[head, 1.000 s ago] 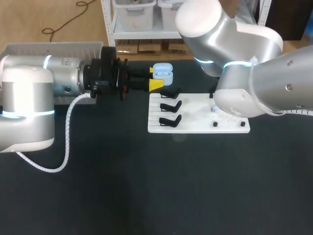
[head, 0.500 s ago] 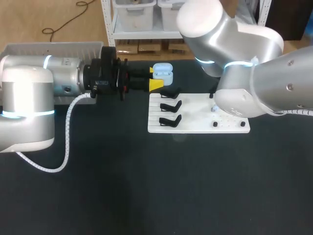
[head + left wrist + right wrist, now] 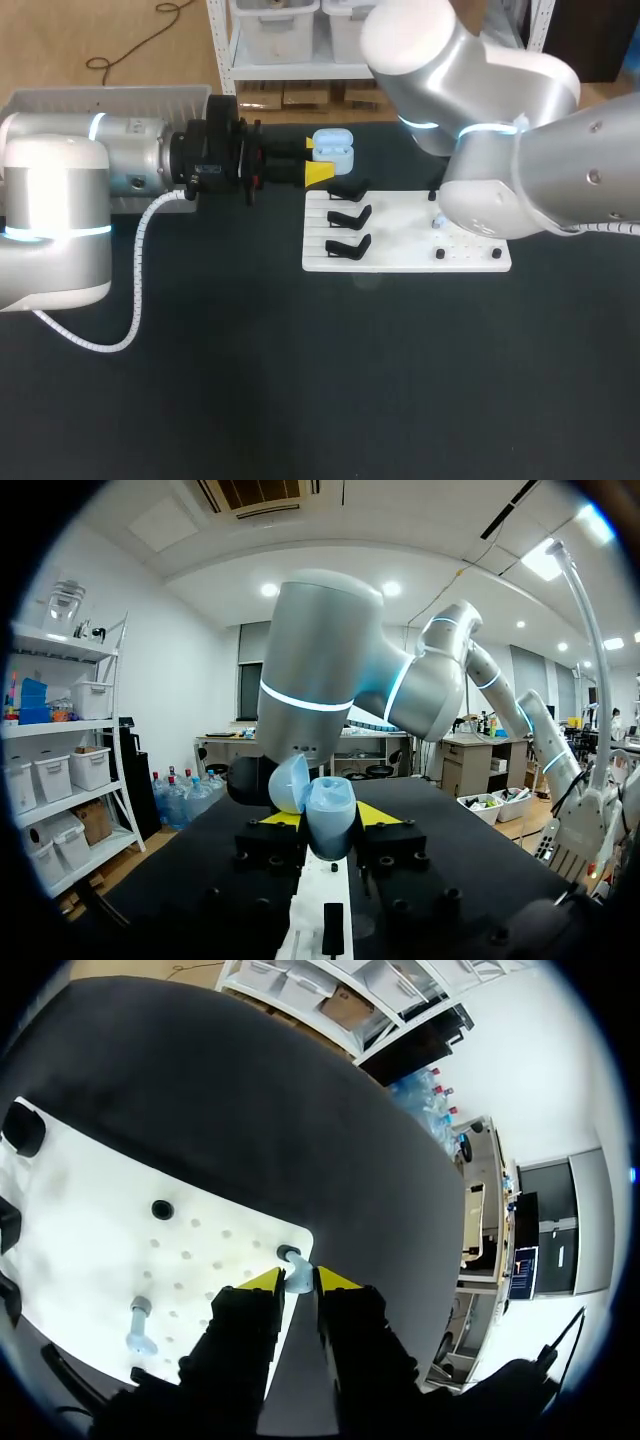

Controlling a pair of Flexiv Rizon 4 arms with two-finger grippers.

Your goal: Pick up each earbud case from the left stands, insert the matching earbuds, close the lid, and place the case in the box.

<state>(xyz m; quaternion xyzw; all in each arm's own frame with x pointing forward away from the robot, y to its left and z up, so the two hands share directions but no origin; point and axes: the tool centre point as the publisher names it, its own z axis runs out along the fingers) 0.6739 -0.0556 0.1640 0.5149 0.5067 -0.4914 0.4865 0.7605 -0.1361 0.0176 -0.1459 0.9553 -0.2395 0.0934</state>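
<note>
Black bench (image 3: 200,400) carries a white board (image 3: 400,240) near its far edge, seen from the head camera. 3 black stands (image 3: 349,214) sit in a row along the board's left edge, all bare. The left arm (image 3: 120,170) lies level along the bench's far left side, and its left gripper (image 3: 318,160) is clamped on a light blue earbud case (image 3: 333,147), held off the board's far left corner with the lid up. A pale box (image 3: 120,98) stands at the bench's far left corner, behind that arm. The right arm (image 3: 520,160) comes in from the right and covers the board's far right corner; its gripper is hidden here.

In the left wrist view, the earbud case (image 3: 328,805) sits between the 2 yellow tips of the left gripper (image 3: 330,822), touched from both sides, its lid tilted open. The board (image 3: 318,905) runs on beneath it, and the right arm (image 3: 320,670) rises just ahead.

In the right wrist view, the right gripper (image 3: 300,1280) stands narrow over the board's (image 3: 90,1230) corner, its 2 tips closed on a pale blue earbud (image 3: 297,1281). A second earbud (image 3: 137,1326) stands on the board beside the gripper.
</note>
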